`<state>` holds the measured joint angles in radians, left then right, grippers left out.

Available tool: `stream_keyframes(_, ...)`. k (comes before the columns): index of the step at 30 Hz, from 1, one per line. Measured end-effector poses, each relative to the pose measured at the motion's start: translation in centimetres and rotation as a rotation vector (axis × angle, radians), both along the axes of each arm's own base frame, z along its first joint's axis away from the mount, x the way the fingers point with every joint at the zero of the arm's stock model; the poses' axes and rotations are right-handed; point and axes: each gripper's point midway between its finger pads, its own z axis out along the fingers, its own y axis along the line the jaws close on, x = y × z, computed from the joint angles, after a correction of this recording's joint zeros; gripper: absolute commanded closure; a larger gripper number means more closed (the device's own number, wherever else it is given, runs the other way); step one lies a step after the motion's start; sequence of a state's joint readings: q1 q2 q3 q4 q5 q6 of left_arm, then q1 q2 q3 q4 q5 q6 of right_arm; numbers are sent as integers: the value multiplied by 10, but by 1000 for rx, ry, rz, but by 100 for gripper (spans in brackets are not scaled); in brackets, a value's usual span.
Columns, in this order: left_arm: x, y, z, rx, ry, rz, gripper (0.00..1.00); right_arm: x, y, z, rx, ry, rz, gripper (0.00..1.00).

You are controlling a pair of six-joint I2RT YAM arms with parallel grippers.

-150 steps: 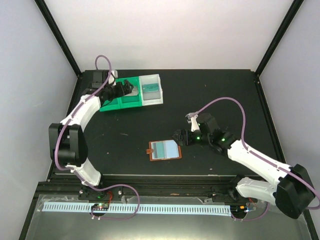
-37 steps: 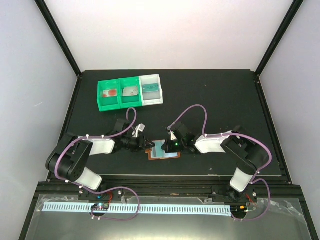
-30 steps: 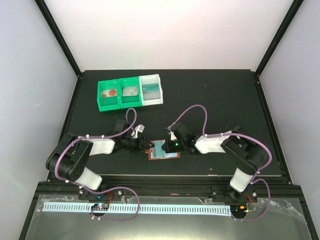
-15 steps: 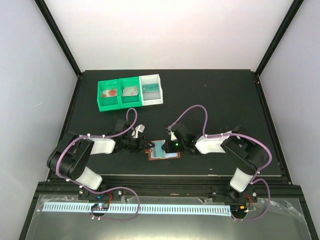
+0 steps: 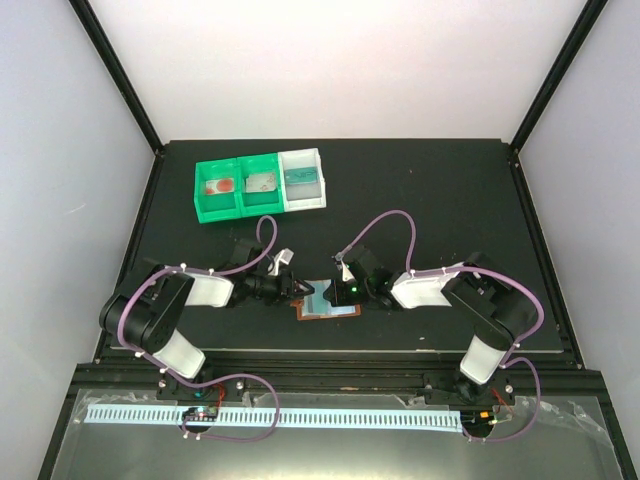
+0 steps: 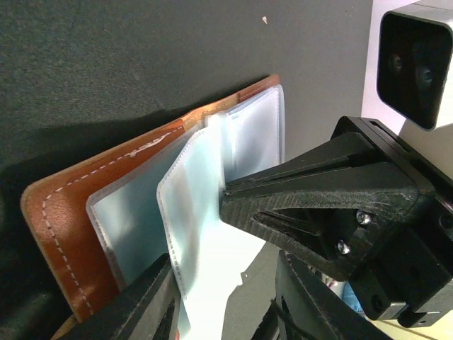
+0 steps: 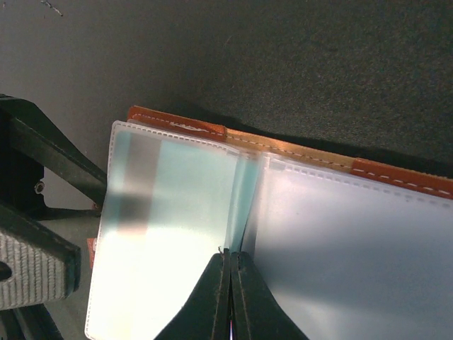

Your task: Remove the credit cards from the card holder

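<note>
1. Two sets of fingers meet over one card holder [image 5: 330,304], which lies open and flat on the black desk [image 5: 430,200], near its front edge and about midway between the two arms.
2. The left fingers [image 6: 145,312] come at the holder's left end. They stand partly apart, and the edge of a clear pocket leaf [image 6: 187,212] lies in the gap between them, closer to one finger than the other. Nothing is pinched that the left wrist view can show.
3. The right fingers [image 7: 211,297] are pressed tight together. Their tips rest on the fold where two clear pocket leaves meet, near the middle of the holder.
4. The brown cover faces down, its stitched rim showing along the far side beyond the pockets.
5. A pale blue tint shows through the pockets; whether that is a card cannot be told.
6. Three small bins [image 5: 235,211], two green and one white, sit in a row at the back of the desk, left of centre, well apart from the holder.
</note>
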<state>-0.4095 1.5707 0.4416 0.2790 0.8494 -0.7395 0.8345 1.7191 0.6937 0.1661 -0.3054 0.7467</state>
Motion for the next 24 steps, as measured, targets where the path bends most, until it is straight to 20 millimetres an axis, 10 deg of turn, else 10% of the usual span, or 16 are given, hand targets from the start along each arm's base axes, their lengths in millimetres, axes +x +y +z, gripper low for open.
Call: stream_keyframes(24, -4, -1, 13, -3, -11, -3, 81, -6, -10, 5, -29, 3, -5, 84)
